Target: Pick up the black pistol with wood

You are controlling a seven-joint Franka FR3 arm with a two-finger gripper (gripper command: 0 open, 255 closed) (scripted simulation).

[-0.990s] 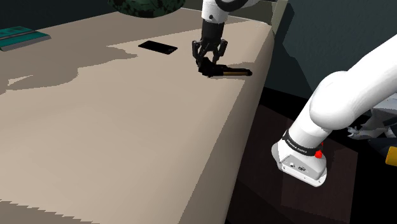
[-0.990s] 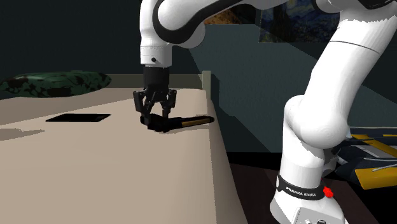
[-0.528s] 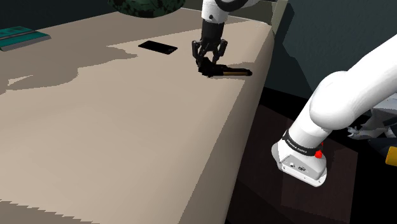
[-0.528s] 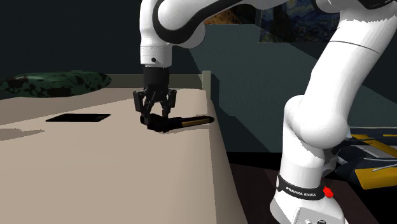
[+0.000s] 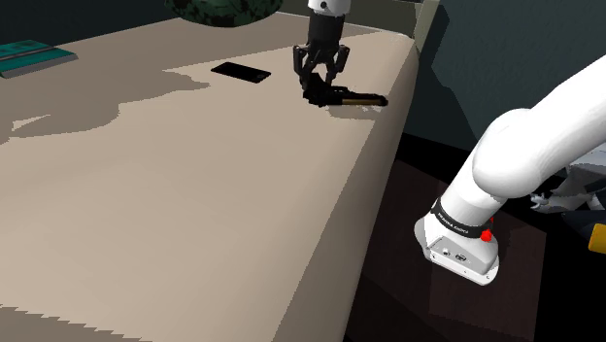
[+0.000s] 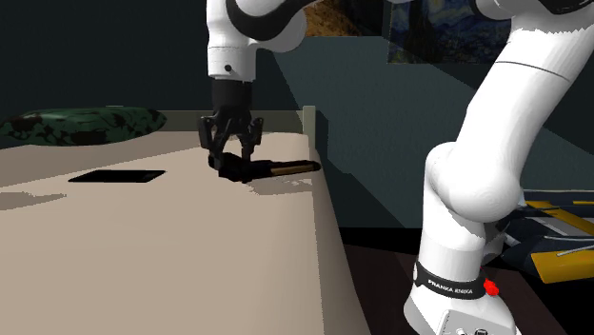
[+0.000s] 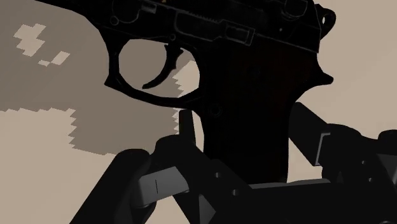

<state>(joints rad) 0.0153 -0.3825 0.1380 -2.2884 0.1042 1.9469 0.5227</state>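
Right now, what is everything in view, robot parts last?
pistol: one, black with brown, clasped by its grip, near the surface's far edge
slab: one, black, flat, to the shoulder view's left of the pistol
cushion: one, dark green patterned, far end of surface
book: one, teal, shoulder view's upper left
surface: one, beige
paintings: two, one blue and yellow, one orange-brown, on the wall
arm: one, white
gripper: one, black, shut on the pistol

Pistol [image 5: 361,99]: black frame, brown wood-toned upper part. Claw [image 5: 319,89]: all black. Arm [image 5: 524,155]: white, with a black band and a red dot [image 5: 486,235] near its base. Bed [image 5: 194,214]: plain beige. Cushion [image 6: 81,124]: mottled dark green. Flat slab [image 5: 242,71]: black. Book [image 5: 34,55]: teal.
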